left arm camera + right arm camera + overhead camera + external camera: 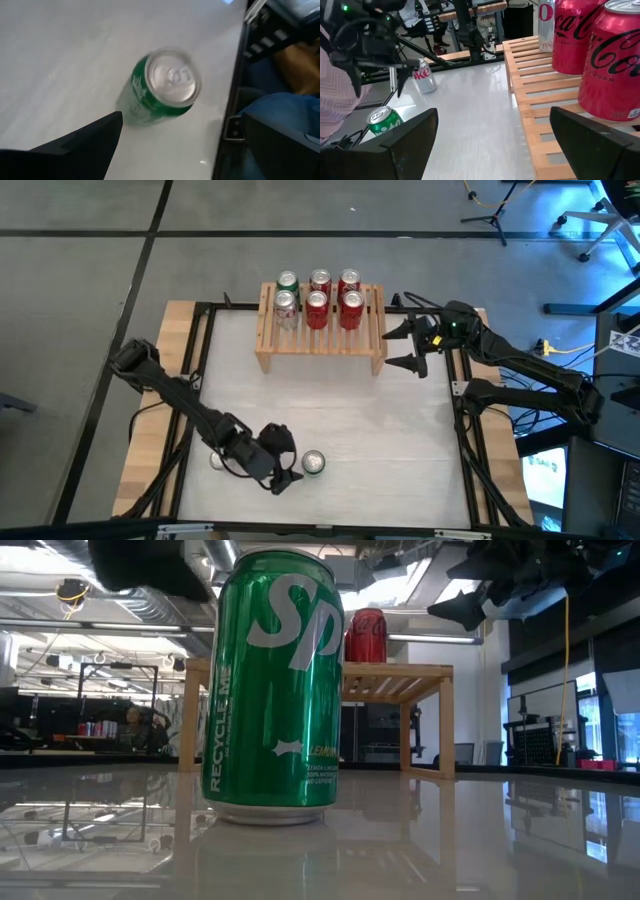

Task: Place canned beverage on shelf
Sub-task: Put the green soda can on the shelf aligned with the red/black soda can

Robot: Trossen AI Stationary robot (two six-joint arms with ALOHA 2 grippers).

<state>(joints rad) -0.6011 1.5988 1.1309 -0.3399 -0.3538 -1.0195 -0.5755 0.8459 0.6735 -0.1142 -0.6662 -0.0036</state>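
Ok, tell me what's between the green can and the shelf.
Nothing: in the high view, only bare table lies between the green can and the shelf.

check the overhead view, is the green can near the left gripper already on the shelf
No, the green can stands on the table beside the left gripper, far from the shelf.

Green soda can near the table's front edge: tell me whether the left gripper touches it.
Apart. The left wrist view shows the left gripper open above the green can.
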